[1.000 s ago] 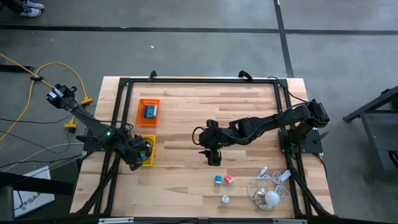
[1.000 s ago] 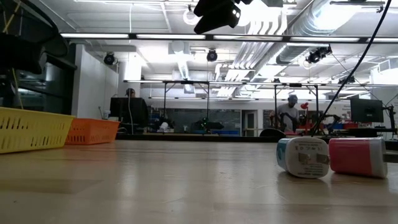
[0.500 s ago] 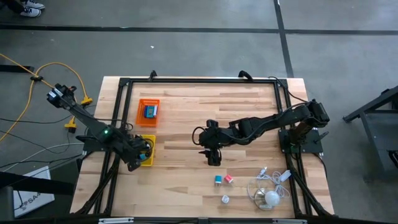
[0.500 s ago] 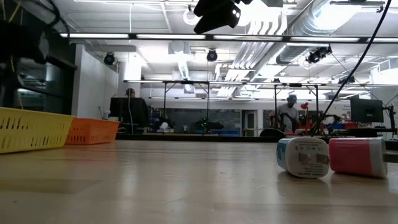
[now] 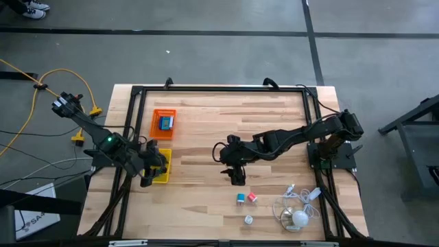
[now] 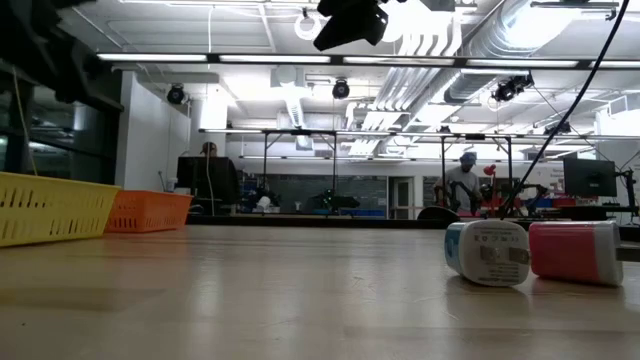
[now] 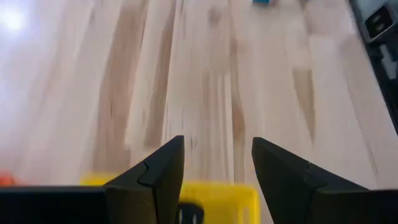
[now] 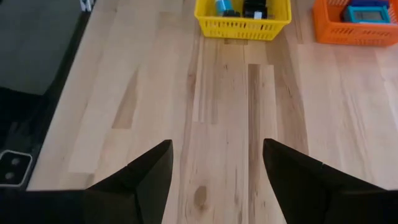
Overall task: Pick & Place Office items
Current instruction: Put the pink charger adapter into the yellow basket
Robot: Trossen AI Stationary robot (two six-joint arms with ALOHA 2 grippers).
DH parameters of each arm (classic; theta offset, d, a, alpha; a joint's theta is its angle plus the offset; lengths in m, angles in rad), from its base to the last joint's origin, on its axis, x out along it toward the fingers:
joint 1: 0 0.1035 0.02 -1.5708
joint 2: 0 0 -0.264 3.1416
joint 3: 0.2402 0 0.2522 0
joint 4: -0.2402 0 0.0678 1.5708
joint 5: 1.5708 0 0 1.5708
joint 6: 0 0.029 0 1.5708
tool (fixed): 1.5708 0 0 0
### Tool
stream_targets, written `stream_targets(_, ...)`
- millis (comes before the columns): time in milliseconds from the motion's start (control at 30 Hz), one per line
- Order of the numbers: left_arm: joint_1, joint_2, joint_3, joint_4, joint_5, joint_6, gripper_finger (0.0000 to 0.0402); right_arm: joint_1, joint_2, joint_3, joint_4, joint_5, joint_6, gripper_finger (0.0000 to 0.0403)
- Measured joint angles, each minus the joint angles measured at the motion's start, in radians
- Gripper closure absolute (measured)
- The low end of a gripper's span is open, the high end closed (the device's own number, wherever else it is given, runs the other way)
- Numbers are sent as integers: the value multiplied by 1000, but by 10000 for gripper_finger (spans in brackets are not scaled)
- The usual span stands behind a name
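On the near right of the wooden table [image 5: 206, 137] lie the small office items — a teal block [image 5: 241, 199] and a pink block [image 5: 252, 197] side by side, a white block [image 5: 248, 219] nearer. In the low view the teal and pink blocks lie on their sides, the teal one end-on to the camera, the pink one roughly across. The right gripper [image 5: 236, 180] hovers just beyond them, fingers spread, empty. The left gripper [image 5: 147, 180] — open, empty — hangs at the yellow mesh tray [image 5: 163, 173].

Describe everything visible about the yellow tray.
The yellow tray is a small, shallow rectangular basket of what looks like plastic mesh, sitting flat on the wooden table beside the orange tray. It holds a blue block and a black item. The left gripper hangs over it, fingers apart.
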Motion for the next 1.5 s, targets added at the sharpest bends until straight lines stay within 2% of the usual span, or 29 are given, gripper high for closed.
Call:
stream_targets(267,0,0,0,172,-141,296,218,0,0,0,-109,3,68,168)
stream_targets(433,0,0,0,201,-195,375,218,4,0,0,-229,3,175,168)
stream_targets(633,0,0,0,202,-199,378,218,20,0,0,-369,18,300,168)
stream_targets(900,0,1,0,204,-199,306,218,79,0,0,-441,71,557,168)
stream_targets(1100,0,1,0,205,-198,280,218,163,0,0,-450,98,737,168)
stream_targets(1500,0,1,0,206,-198,278,218,329,3,0,-451,243,1051,168)
